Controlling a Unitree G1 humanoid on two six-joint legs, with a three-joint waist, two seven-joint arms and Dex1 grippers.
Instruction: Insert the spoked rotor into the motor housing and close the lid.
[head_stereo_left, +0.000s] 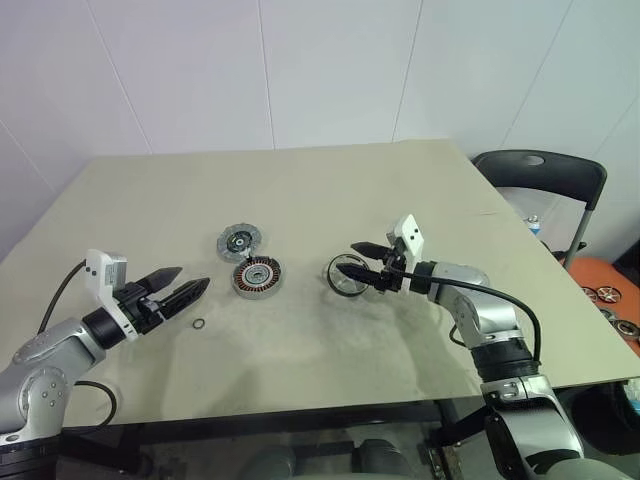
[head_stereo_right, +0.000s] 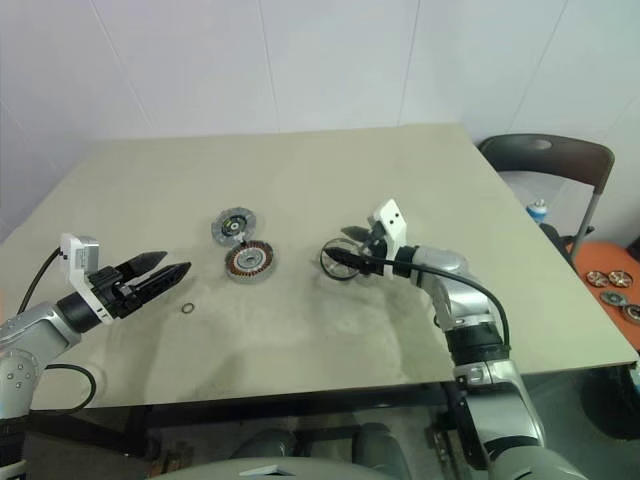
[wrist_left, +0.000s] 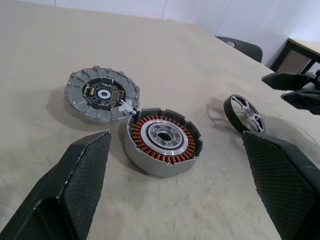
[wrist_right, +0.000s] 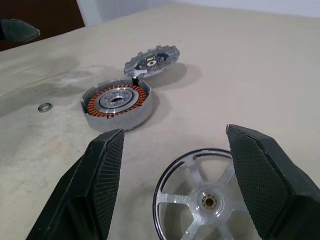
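The motor housing (head_stereo_left: 257, 278), its copper windings facing up, rests on the tan table (head_stereo_left: 300, 180). Touching its far-left side is the lid (head_stereo_left: 239, 241), lying flat with a small white connector between the two. To the housing's right the spoked rotor (head_stereo_left: 347, 275) lies on the table. My right gripper (head_stereo_left: 358, 259) is open just over the rotor; in the right wrist view the rotor (wrist_right: 200, 200) sits low between the two fingers, and contact is not visible. My left gripper (head_stereo_left: 182, 285) is open and empty, left of the housing (wrist_left: 164, 140) and pointing at it.
A tiny grey metal ring (head_stereo_left: 199, 324) lies on the table just right of the left fingertips. A dark chair (head_stereo_left: 540, 175) stands past the table's right rear corner. More round parts (head_stereo_left: 605, 295) lie on an orange surface at the far right.
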